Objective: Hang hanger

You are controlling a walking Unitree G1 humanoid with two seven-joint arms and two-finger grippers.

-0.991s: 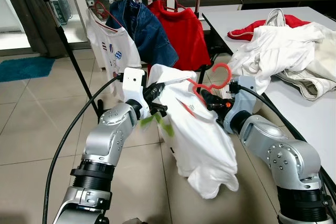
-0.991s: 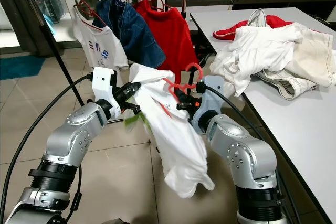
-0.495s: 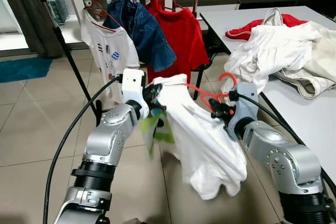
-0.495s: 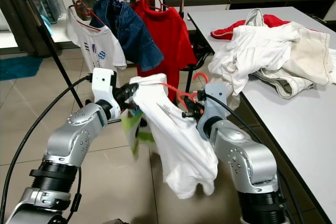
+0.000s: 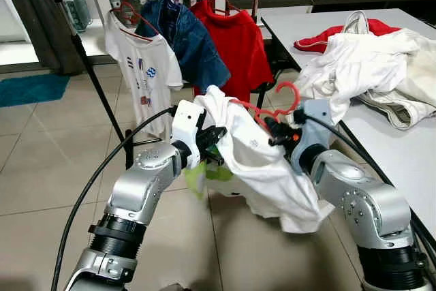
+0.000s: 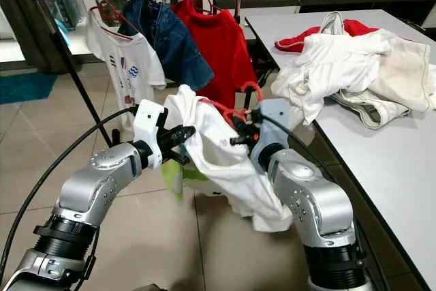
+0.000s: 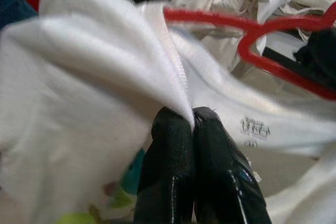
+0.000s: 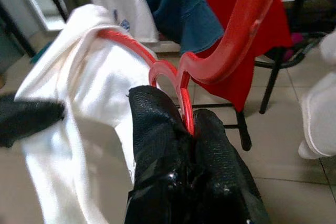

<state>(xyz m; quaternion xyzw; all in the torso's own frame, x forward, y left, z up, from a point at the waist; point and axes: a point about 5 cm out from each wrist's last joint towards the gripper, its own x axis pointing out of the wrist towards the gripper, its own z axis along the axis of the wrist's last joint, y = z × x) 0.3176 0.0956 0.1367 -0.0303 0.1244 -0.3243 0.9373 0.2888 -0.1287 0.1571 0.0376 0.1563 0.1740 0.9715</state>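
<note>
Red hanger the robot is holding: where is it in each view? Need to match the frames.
Left eye view: red hanger at centre, hook up, above the right gripper.
Right eye view: centre, slightly further left.
Left wrist view: upper right, behind the white shirt.
Right wrist view: centre, running to the top, pinched by the gripper.
Shared landmark: the white shirt draped on it.

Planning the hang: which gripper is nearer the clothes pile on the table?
Right. The right gripper, clamping the red hanger, sits beside the clothes pile; the left gripper, pinching the white shirt, is farther away.
</note>
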